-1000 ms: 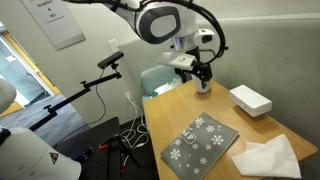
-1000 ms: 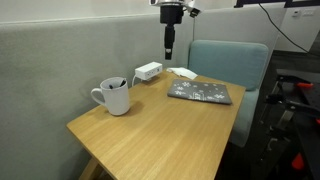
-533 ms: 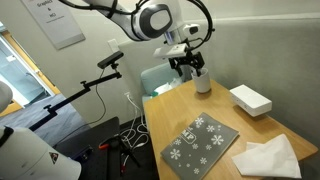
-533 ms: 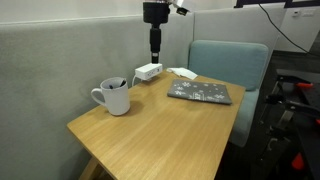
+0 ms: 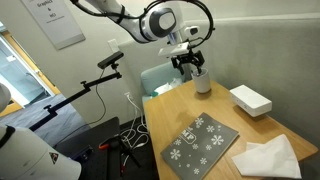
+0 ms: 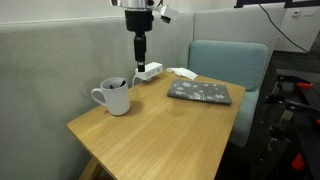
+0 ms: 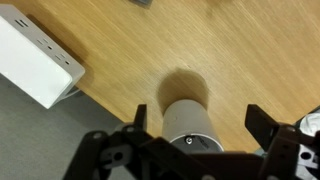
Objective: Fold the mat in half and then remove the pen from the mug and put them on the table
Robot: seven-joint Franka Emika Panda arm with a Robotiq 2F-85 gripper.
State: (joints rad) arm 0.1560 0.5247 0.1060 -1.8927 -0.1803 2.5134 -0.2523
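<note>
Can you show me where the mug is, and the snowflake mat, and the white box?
mug [image 6: 116, 99]: in an exterior view, on its front side wall.
mat [image 5: 200, 143]: in an exterior view, middle of its snowflake face.
white box [image 5: 250, 98]: in an exterior view, on its top face.

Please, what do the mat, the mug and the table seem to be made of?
The mat: likely soft fabric, matte grey with a white snowflake print.
The mug: probably glazed ceramic, pale and smooth, with a thick handle.
The table: wood or wood-look laminate, light brown, smooth, with faint grain lines.
</note>
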